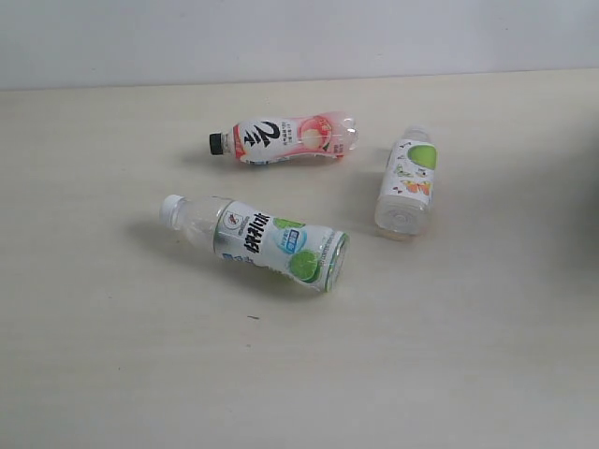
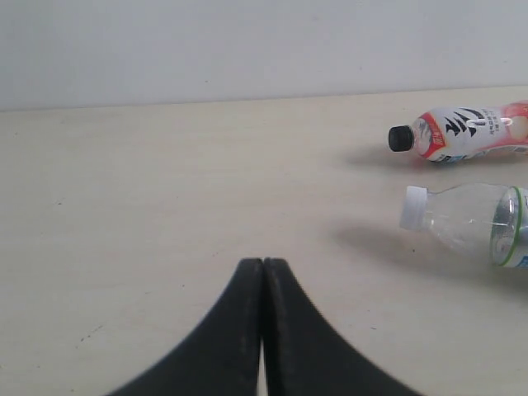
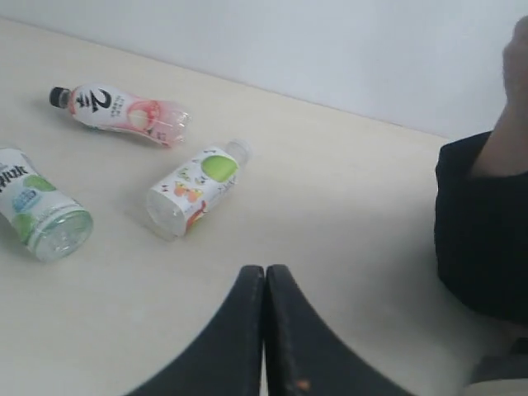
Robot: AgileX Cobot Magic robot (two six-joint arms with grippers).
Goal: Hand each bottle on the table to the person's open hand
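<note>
The left gripper and right gripper both have jaws pressed together, holding nothing. Three bottles lie on the table, their clear ends seemingly empty: the lime bottle nearest, the green-patch bottle beyond, the pink bottle farthest. Only the right wrist view shows a person's black sleeve and some bare skin.

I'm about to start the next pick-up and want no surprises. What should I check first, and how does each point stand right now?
1. Bottles apart: pink-and-white bottle, lime bottle and green-patch bottle lie separate on the table: ok.
2. Left gripper open for a grasp: shut, empty: not ok.
3. Right gripper open: shut, empty: not ok.
4. Person's palm ready: only black sleeve and some skin show: cannot tell.
</note>
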